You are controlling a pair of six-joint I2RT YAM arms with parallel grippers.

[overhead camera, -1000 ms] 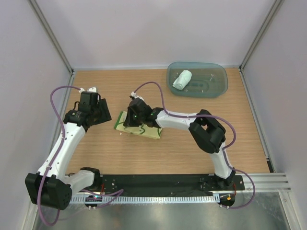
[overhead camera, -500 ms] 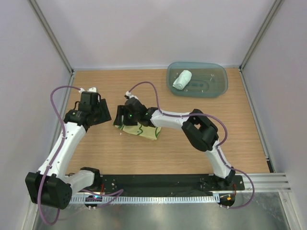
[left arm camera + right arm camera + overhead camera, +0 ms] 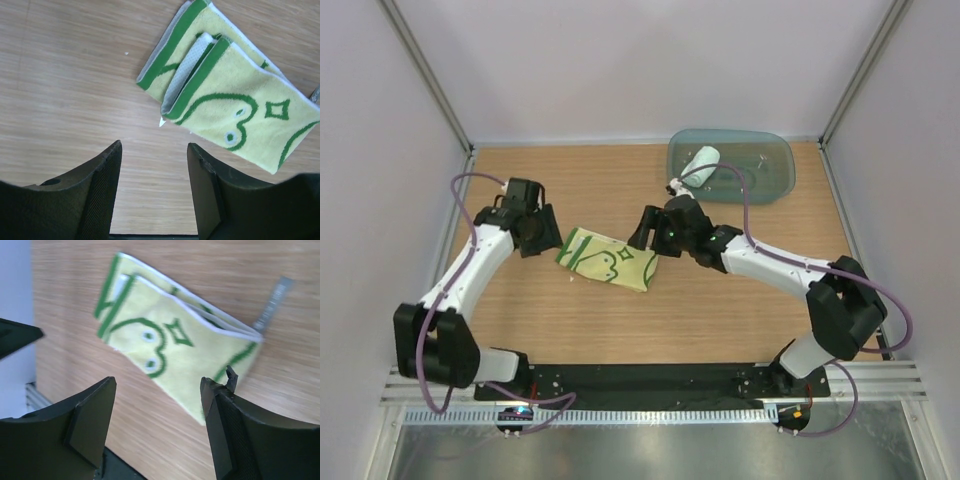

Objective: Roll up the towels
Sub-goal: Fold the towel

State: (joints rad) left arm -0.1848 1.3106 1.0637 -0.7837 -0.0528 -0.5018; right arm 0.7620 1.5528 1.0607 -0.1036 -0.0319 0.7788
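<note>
The pale yellow towel with green drawings [image 3: 608,259] lies folded flat in layers on the wooden table, its green-edged end [image 3: 172,55] turned toward the left arm. My left gripper [image 3: 540,232] hovers open just left of it, nothing between its fingers [image 3: 107,170]. On the towel's right side, my right gripper [image 3: 647,231] stands open and empty, a little apart from the cloth [image 3: 175,347]. The mint-white towel [image 3: 699,166] sits rolled up inside the teal tray [image 3: 770,175] at the back right.
Pale walls with metal posts [image 3: 430,80] close in the table on the left, back and right. A black mounting rail [image 3: 650,380] runs along the near edge. Bare wood [image 3: 700,320] lies in front of the yellow towel.
My right gripper has opened, let go of the yellow towel and drawn back to the right. The left gripper has come down a little beside the towel's left end.
</note>
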